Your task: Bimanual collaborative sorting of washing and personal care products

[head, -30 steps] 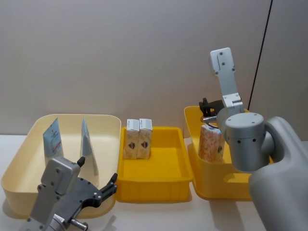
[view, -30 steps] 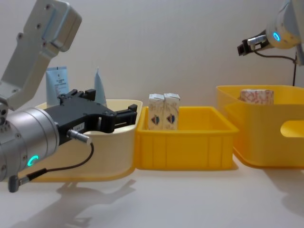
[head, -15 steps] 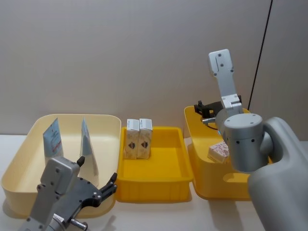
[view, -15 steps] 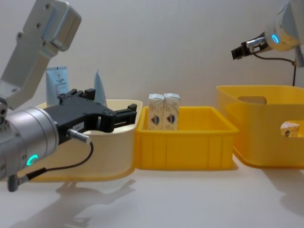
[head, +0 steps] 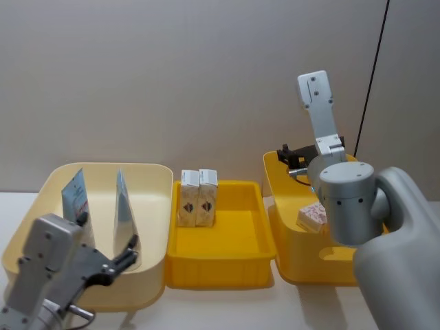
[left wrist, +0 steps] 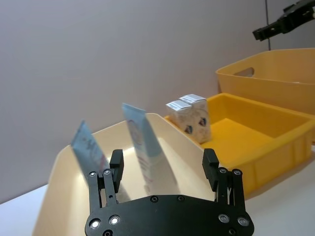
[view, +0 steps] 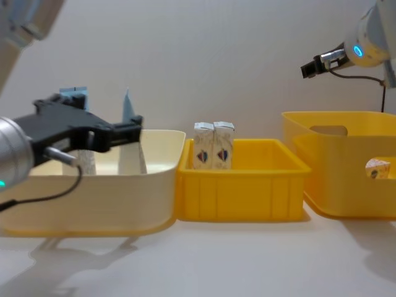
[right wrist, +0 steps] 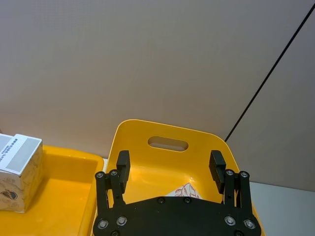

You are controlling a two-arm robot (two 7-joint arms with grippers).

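Starting at the right pincer: spread wide, nothing in it, hanging up over the back of the right yellow bin. Was clamped on a patterned carton a second ago, let go since. Carton now lying low inside that bin, peeking through the handle cutout in the chest view. Can't tell if that was a proper drop-off or a slip. Either way, right side free for another pick, and the carton now down in the right bin.

Over to the left pincer: also open and empty, but swung leftward from the front right corner of the cream bin to a spot facing the two squeeze tubes. One tube framed between the open fingers in the wrist view, still apart from them. Both tubes standing in the cream bin, leaning a bit, crimped ends up.

Further out: two small cartons, upright, touching side by side, at the back left of the middle yellow bin. Same spot as before.

Probably a tube grab next for the left side. Worth watching: thin leaning tube, easy to tip with a sloppy approach.
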